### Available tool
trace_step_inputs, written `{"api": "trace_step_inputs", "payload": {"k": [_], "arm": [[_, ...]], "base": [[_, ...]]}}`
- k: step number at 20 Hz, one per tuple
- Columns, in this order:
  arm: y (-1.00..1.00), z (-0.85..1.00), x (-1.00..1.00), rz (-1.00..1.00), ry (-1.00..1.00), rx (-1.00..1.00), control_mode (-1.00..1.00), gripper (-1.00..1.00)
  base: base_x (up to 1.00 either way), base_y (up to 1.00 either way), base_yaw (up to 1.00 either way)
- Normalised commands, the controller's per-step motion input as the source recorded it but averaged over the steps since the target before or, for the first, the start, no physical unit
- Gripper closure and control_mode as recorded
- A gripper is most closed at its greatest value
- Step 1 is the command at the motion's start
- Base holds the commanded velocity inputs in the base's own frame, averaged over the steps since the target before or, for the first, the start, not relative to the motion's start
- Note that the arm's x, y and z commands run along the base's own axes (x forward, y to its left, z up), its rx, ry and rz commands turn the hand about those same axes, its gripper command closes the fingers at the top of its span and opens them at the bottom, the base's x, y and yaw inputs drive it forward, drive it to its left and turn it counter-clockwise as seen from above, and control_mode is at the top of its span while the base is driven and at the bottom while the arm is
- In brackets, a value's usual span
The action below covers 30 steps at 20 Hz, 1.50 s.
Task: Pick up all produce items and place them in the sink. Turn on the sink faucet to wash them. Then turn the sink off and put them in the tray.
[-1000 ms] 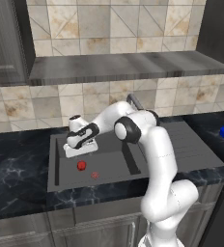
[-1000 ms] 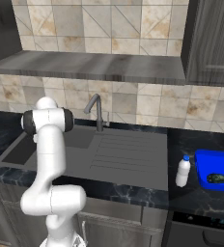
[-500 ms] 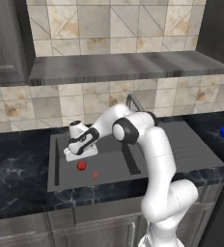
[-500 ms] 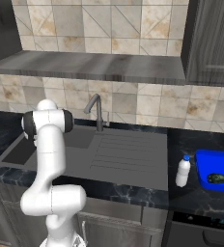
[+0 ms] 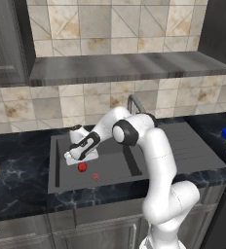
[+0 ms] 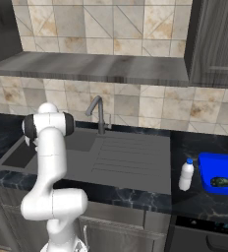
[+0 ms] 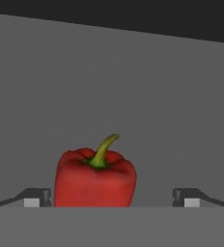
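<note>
This was a home kitchen: a dark marble counter (image 6: 135,199) held a grey sink (image 6: 81,142) with faucet (image 6: 98,112) at frame centre, beige wall tiles (image 5: 110,29) filled the top, and cabinets (image 5: 5,39) stood upper left.

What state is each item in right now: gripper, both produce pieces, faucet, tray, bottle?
gripper: open, straddling the pepper, not gripping
red pepper: upright on the sink floor
dark green produce: lying in the tray
faucet: no water visible
tray: on counter
white bottle: upright beside tray
</note>
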Motion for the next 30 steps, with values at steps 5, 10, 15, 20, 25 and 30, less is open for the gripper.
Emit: {"api": "trace_step_inputs", "payload": {"k": [5,10,15,20,25,30], "arm": [[0.02,-0.1,0.0,-0.02,-0.02,0.0,-1.0,-1.0],[0.0,-0.13,0.0,-0.01,-0.02,0.0,-1.0,-1.0],[0.01,-0.1,0.0,0.0,-0.03,0.0,-1.0,-1.0],[0.05,-0.14,0.0,0.0,-0.01,0.0,-1.0,1.0],[0.0,-0.02,0.0,0.0,0.0,0.0,-1.0,1.0],[0.0,0.21,-0.22,0.0,-0.08,0.01,-1.0,1.0]], "base": [[0.0,0.0,0.0],[0.0,0.0,0.0],[0.0,0.0,0.0],[0.0,0.0,0.0],[0.0,0.0,0.0],[0.0,0.0,0.0]]}}
